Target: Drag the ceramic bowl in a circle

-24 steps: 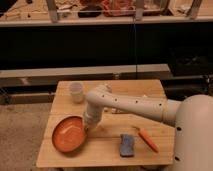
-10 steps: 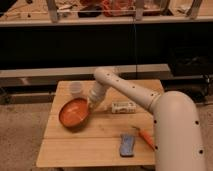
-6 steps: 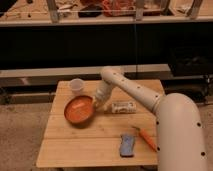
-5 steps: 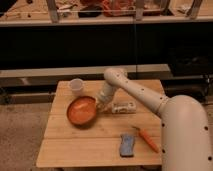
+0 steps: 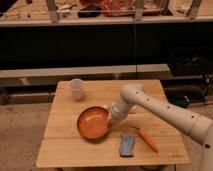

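Counter [image 5: 62, 150]: pale wooden slats, four loose items on it.

Bowl [image 5: 93, 122]: orange, wide and shallow with a darker rim. It sits flat on the counter, a little left of the middle and toward the front half. It looks upright, and nothing is visible inside it.

Pincer [image 5: 114, 116]: at the bowl's 3 o'clock rim, down at counter level and touching or overlapping the edge. It is clamped on the rim.

Arm [image 5: 165, 107]: white, entering from 4 o'clock. It bends at a rounded joint above the counter's middle and then drops to the pincer.

Cup [image 5: 76, 88]: small, whitish, upright, at 11 o'clock from the bowl near the counter's back-left. It is well apart from the bowl.

Blue block [image 5: 127, 145]: lies flat at 4 o'clock from the bowl, near it but not touching.

Orange stick-shaped item [image 5: 148, 140]: lies slanted just beside the block, on its right.
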`<control>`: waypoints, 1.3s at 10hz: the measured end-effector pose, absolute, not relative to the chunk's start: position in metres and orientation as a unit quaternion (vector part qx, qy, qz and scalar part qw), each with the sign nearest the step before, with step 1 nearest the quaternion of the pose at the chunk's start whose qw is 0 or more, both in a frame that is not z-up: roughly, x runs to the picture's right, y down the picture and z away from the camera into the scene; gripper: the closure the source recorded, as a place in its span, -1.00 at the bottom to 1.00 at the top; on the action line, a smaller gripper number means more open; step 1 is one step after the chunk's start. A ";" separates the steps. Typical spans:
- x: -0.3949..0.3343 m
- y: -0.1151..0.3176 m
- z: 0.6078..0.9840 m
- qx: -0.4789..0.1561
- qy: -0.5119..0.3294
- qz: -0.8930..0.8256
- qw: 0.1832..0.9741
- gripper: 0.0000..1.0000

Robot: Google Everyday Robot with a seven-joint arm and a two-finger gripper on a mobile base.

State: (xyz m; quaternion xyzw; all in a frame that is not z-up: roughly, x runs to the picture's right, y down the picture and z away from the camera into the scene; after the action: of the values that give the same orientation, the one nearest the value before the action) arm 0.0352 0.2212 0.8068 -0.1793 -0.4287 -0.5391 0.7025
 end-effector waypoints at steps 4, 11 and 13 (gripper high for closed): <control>0.010 0.246 0.769 -0.168 -0.420 -0.588 0.670 0.96; -0.104 0.236 0.764 -0.135 -0.440 -0.672 0.580 0.96; -0.121 0.218 0.778 -0.134 -0.440 -0.679 0.572 0.96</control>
State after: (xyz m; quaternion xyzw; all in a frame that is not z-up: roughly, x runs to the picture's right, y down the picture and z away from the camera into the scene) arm -0.1209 0.2180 0.7776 -0.1340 -0.4405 -0.6786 0.5723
